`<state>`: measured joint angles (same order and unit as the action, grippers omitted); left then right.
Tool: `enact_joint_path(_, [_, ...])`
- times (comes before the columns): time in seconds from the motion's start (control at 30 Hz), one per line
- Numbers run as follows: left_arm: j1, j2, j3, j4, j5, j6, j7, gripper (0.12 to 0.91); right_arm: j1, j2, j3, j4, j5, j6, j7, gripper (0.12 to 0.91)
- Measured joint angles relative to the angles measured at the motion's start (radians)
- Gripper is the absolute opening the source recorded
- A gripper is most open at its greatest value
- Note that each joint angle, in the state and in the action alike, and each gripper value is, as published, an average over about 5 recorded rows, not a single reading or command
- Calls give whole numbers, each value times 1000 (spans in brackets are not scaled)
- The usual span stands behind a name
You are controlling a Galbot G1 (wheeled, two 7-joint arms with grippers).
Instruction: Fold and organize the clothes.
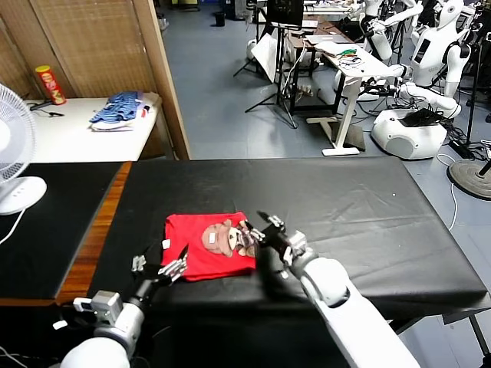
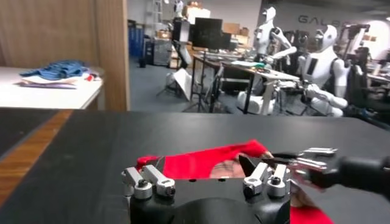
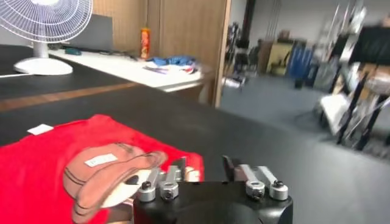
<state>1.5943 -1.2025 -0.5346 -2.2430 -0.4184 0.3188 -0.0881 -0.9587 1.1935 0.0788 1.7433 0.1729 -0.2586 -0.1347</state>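
The clothes, a red T-shirt [image 1: 201, 253] with a brown cartoon print, lie folded into a rough square on the black table [image 1: 368, 207]. A small white tag shows at its left edge. My left gripper [image 1: 161, 265] sits low at the shirt's near left corner, open, with the red cloth [image 2: 189, 165] just beyond its fingers. Over the shirt's right edge is my right gripper [image 1: 255, 230], by the print. In the right wrist view the right gripper [image 3: 205, 164] is open: one finger is at the corner of the shirt [image 3: 49, 158], and bare table shows in the gap.
A white fan [image 1: 11, 153] stands at the far left. Behind it, a white side table holds a blue bundle of garments [image 1: 119, 107] and a red can [image 1: 50, 84]. A wooden strip [image 1: 100, 230] borders the black table on the left. Other robots and desks stand at the back right.
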Motion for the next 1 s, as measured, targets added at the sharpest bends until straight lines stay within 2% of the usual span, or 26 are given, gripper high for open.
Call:
enact_joint_path(0.1, [0, 13, 3, 19, 14, -42, -7, 798, -72, -38, 35, 69, -15, 56, 47, 725])
enact_joint_path(0.2, [3, 26, 8, 28, 15, -60, -36, 798, -165, -64, 88, 148, -18, 84, 97, 787])
enact_joint_path(0.3, [15, 43, 11, 26, 8, -65, -62, 798, -275, -73, 156, 229, -5, 93, 142, 797])
enact_joint_path(0.53, [91, 97, 8, -20, 2, -70, -79, 798, -581, -51, 323, 434, 1, 103, 239, 798])
enact_joint_path(0.7, [168, 121, 4, -64, 12, -80, -97, 798, -751, -27, 412, 560, -4, 96, 289, 798])
enact_joint_path(0.9, [256, 120, 5, -121, 14, -81, -156, 798, -902, 0, 475, 659, -11, 68, 335, 798])
enact_joint_path(1.0, [293, 119, 6, -152, -5, -57, -192, 798, -961, 9, 486, 691, -9, 41, 367, 798])
